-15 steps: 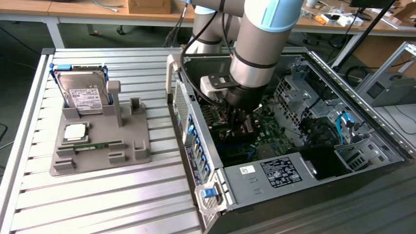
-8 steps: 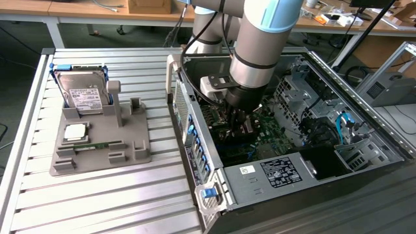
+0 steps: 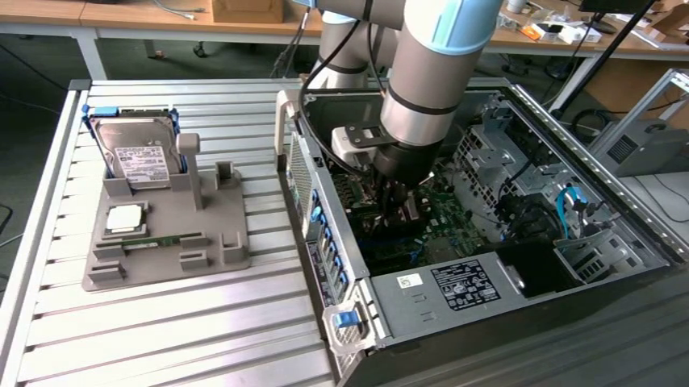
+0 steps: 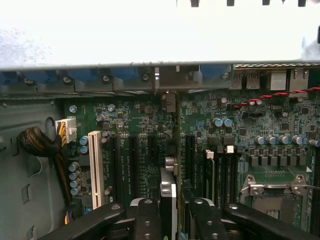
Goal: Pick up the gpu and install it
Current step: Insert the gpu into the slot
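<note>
- At the exterior view's left, a grey holder tray (image 3: pixel 161 256) lies on the slatted metal counter (image 3: pixel 161 339). A silver hard drive with a white label (image 3: pixel 138 157) stands upright at its back, a square chip (image 3: pixel 125 218) lies in front of that, and a narrow green memory stick (image 3: pixel 151 240) lies flat along the tray.
- To the right of the tray, an open computer case (image 3: pixel 473 282) lies on its side, its green motherboard (image 3: pixel 457 216) facing up.
- My arm (image 3: pixel 431 72) comes down into the case, and my gripper (image 3: pixel 396 205) sits low over the motherboard.
- In the wrist view my jaws are closed on the gpu (image 4: pixel 170 175), which I see edge-on as a thin card standing upright between my fingers (image 4: pixel 145 215).
- The gpu runs toward the case's rear wall, lined up among the long black expansion slots (image 4: pixel 132 165), with a white slot (image 4: pixel 95 167) off to one side.
</note>
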You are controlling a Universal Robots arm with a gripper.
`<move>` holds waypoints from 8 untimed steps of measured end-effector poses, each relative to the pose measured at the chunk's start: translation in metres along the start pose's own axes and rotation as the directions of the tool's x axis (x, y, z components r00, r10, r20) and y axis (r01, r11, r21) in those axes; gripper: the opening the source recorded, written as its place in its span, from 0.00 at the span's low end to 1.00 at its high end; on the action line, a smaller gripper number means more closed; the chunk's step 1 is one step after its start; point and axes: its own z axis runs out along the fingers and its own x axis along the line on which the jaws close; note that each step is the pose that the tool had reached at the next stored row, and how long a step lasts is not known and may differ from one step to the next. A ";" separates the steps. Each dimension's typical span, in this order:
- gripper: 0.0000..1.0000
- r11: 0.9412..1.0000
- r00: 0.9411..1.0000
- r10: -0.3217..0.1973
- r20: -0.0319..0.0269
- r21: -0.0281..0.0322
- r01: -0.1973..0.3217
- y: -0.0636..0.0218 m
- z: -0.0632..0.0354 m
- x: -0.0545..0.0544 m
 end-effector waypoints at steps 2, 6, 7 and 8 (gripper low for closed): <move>0.27 1.000 1.000 0.000 0.000 0.000 0.000 0.0000 0.0002 0.000; 0.27 1.000 1.000 0.000 0.000 0.000 0.000 0.0000 0.0011 0.000; 0.27 1.000 1.000 0.000 0.000 0.000 0.000 0.0000 0.0016 0.000; 0.27 1.000 1.000 0.000 0.000 0.000 0.000 0.0000 0.0021 0.000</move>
